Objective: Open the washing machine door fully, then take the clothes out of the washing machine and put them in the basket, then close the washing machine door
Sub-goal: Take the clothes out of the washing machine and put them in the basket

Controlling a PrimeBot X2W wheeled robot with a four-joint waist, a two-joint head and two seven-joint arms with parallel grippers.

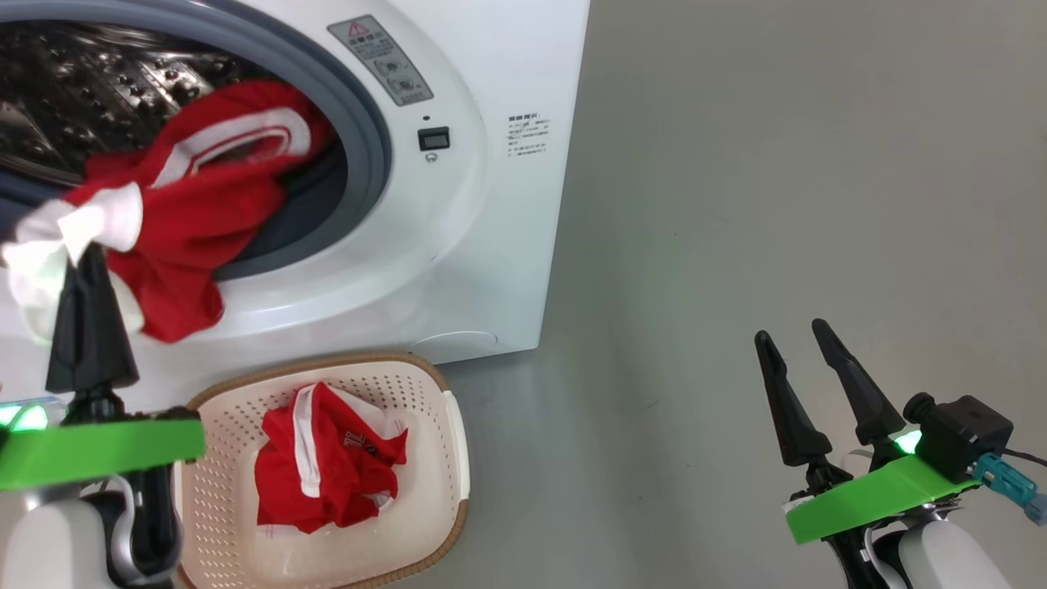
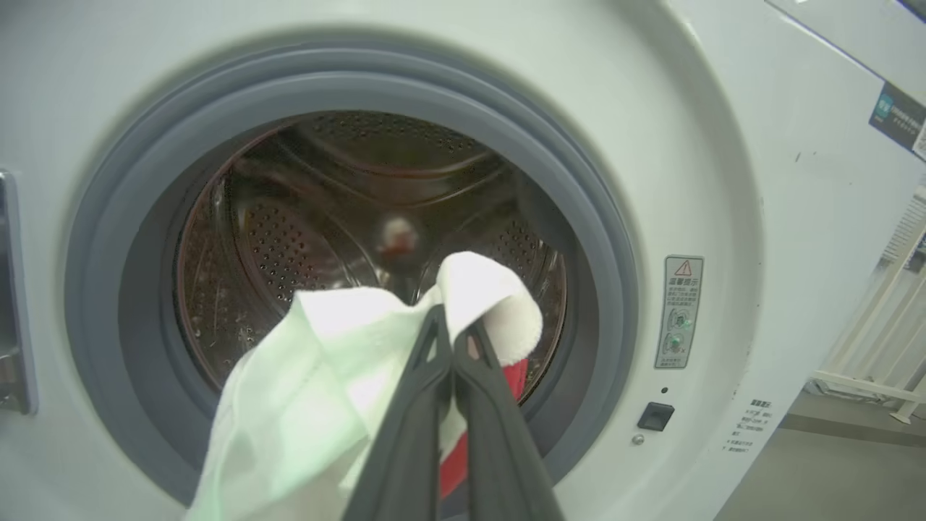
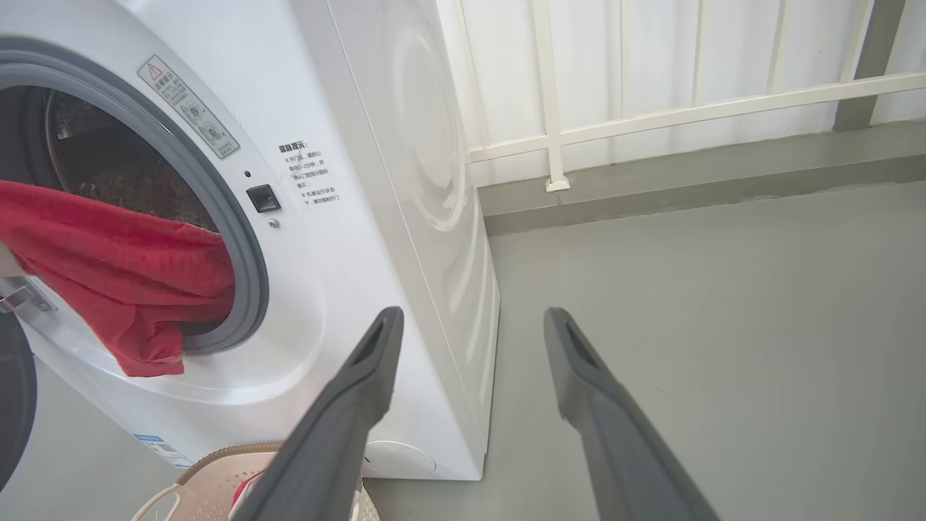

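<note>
- Red clothes trail out of the drum mouth of the washing machine and over its lip, above the far rim of the basket.
- Left pincer is clamped tight on the garment's white trim, above the basket's far left corner.
- From that grip the basket lies below and toward the robot; one red garment already lies inside it.
- Right pincer gapes wide and empty, well to the right of the basket.

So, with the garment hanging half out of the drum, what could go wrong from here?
The left gripper pinches the red garment only by its white trim; it may slip free. Much of the cloth drapes over the grey gasket and could snag, or drop outside the basket.
</note>
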